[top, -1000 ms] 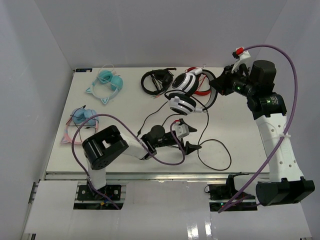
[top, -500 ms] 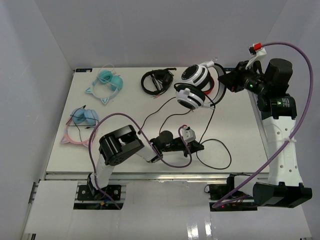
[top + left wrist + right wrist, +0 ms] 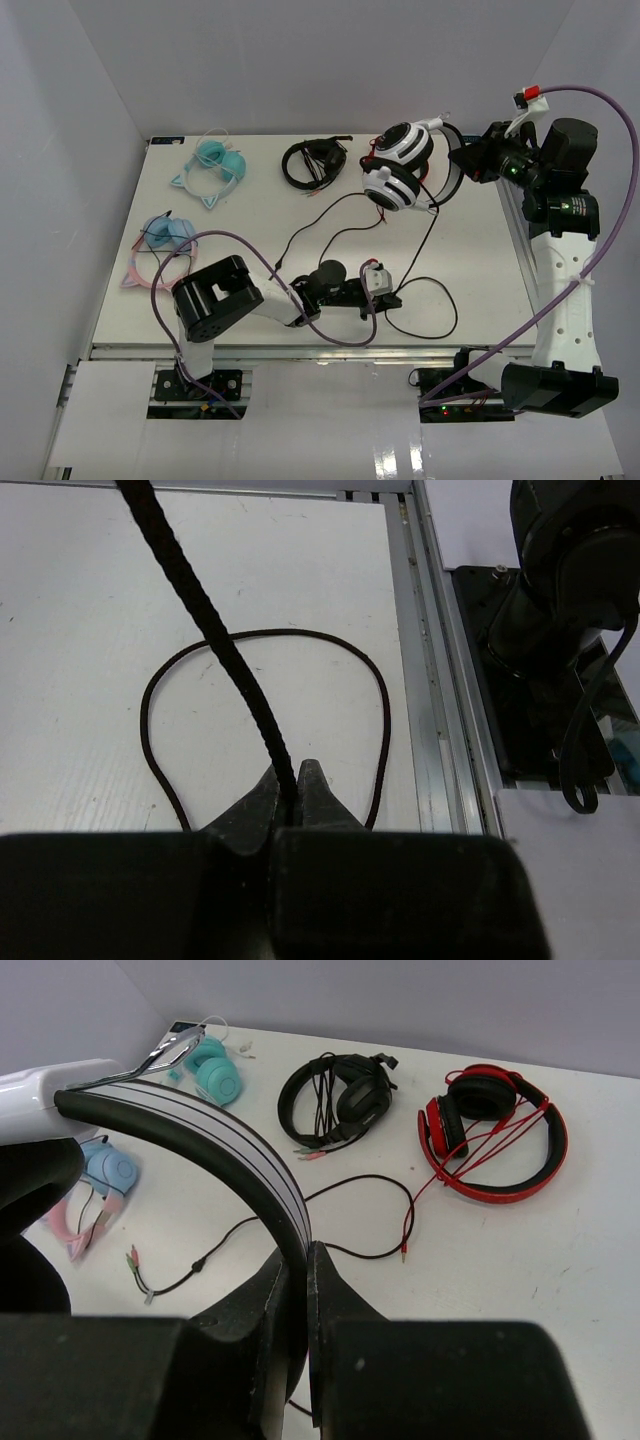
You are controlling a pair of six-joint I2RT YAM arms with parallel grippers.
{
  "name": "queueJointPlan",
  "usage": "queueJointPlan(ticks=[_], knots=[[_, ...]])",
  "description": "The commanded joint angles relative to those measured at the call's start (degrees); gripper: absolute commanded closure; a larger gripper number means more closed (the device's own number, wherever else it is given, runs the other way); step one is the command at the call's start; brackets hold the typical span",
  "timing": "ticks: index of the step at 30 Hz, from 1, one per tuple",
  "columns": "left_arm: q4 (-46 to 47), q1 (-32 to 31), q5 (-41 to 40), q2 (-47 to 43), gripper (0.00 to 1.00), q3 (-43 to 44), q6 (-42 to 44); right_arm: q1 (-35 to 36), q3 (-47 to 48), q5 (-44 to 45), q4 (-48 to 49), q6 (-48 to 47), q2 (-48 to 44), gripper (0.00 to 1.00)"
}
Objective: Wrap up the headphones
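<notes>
Headphones [image 3: 400,168] hang above the far worktop [image 3: 250,215], their headband [image 3: 200,1145] pinched tight between the right fingers [image 3: 316,1270]. The left fingers [image 3: 308,785] are clamped on the cable [image 3: 215,620] low near the front edge. Past them the cable lies in a loop on the worktop. A red pair [image 3: 495,1135] and a black pair [image 3: 340,1095] lie flat at the back.

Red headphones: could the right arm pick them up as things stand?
Probably not: the right gripper is shut on the white headphones at the headband, leaving no free jaws, though the red headphones lie uncovered nearby.
</notes>
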Motion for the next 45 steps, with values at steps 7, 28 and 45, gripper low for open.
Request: queueJointPlan(ticks=[7, 28, 45], knots=[[-23.43, 4.15, 0.26, -14.18, 1.00, 0.11, 13.55, -0.47, -0.92, -12.43, 4.53, -2.27, -4.53, 0.92], [-52.29, 18.43, 20.97, -25.78, 0.93, 10.85, 6.41, 13.97, -17.00, 11.99, -14.00, -55.93, -11.67, 0.92], [-73.53, 20.89, 31.76, -22.76, 0.91, 26.79, -5.79, 32.88, -24.98, 48.81, 5.27, -57.10, -9.34, 0.92]])
